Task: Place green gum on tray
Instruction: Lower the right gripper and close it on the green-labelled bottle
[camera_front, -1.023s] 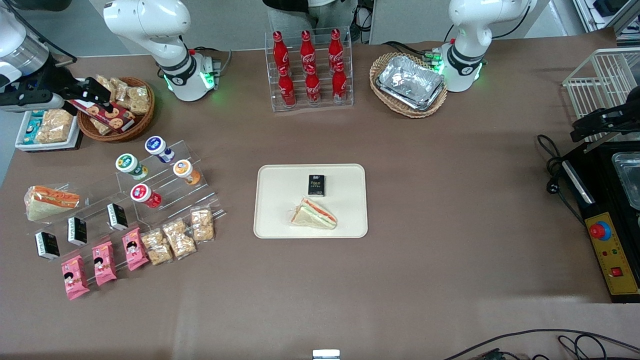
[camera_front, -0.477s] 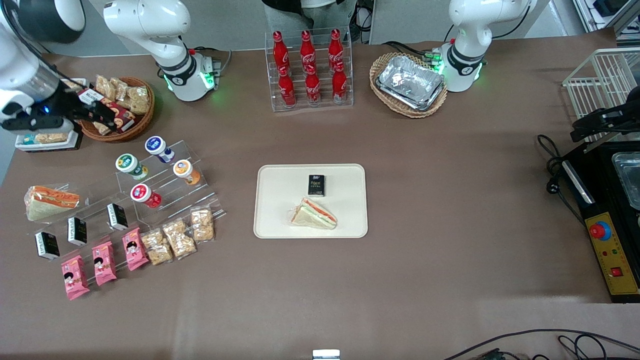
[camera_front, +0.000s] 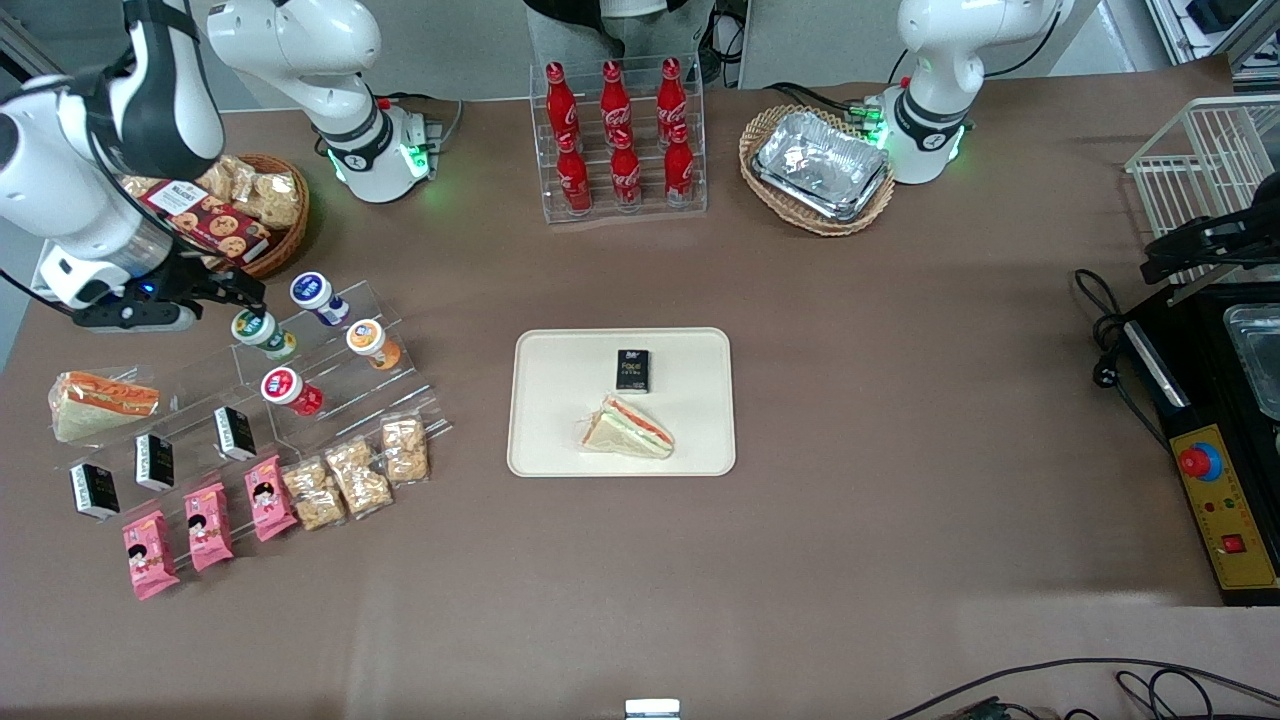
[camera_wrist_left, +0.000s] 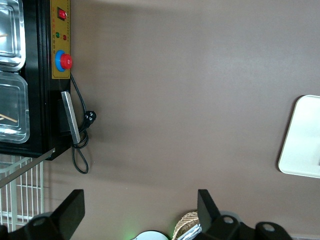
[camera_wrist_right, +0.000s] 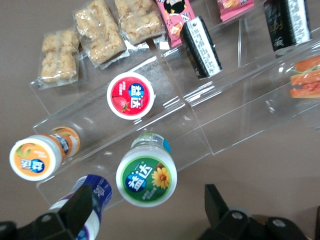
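Observation:
The green gum (camera_front: 259, 328) is a small bottle with a green-rimmed white lid, lying on the top step of a clear acrylic stand (camera_front: 400, 385). It also shows in the right wrist view (camera_wrist_right: 146, 181), lid toward the camera. My right gripper (camera_front: 247, 300) is open well above it, still coming down, a little farther from the front camera; in the right wrist view the gripper (camera_wrist_right: 147, 196) has one fingertip on each side of the lid, not touching it. The cream-white tray (camera_front: 560, 365) lies at the table's middle, toward the parked arm's end from the stand. It also shows in the left wrist view (camera_wrist_left: 302, 140).
A blue-lidded bottle (camera_front: 312, 292), an orange-lidded bottle (camera_front: 367, 338) and a red-lidded bottle (camera_front: 284, 386) share the stand. A sandwich (camera_front: 628, 428) and a black box (camera_front: 632, 370) lie on the tray. A snack basket (camera_front: 262, 205) stands near the arm.
My right arm has swung from over the snack basket toward the front camera and now holds the gripper over the green gum. Nothing else has moved.

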